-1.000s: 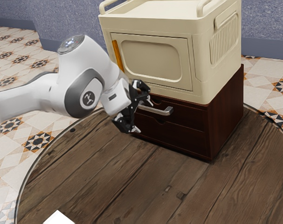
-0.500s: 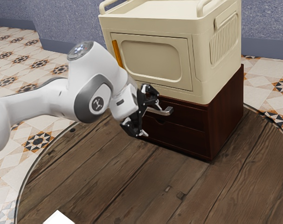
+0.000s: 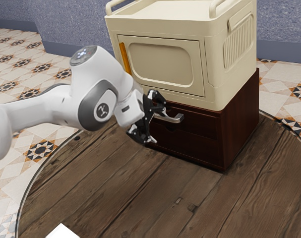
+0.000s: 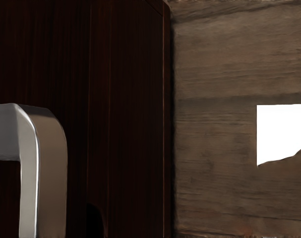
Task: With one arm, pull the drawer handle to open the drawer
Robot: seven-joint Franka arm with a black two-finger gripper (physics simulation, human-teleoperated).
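The silver handle [image 3: 176,118] is on the front of the top drawer [image 3: 202,124], up near the top edge of the dark red-brown cabinet [image 3: 239,126]. The drawer looks shut, so the real pulling is not done yet. The cabinet sits on a round wooden table [image 3: 165,198], back by the rim that is far from the exterior view's lower edge. One bottom corner of the cabinet points out toward the middle of the table.

The black gripper [image 3: 159,125] is right at the handle. Its two fingers are spread wide, one up high and one down low, and they pinch nothing. The end of the handle at the exterior view's left goes in behind or between them; it is hard to tell which.

The step now seems to be getting lined up to grab. Next, the gripper should get the bar in the middle, squeeze it from both sides, and then go straight back, away from the cabinet. If it squeezes too soon, it might slip off the bar or bump the drawer front.

On top of the cabinet is a big cream box [image 3: 217,64] with an orange strip [image 3: 125,58] on its door. A white thing [image 3: 62,232] lies by the table's near rim, well apart from the cabinet.
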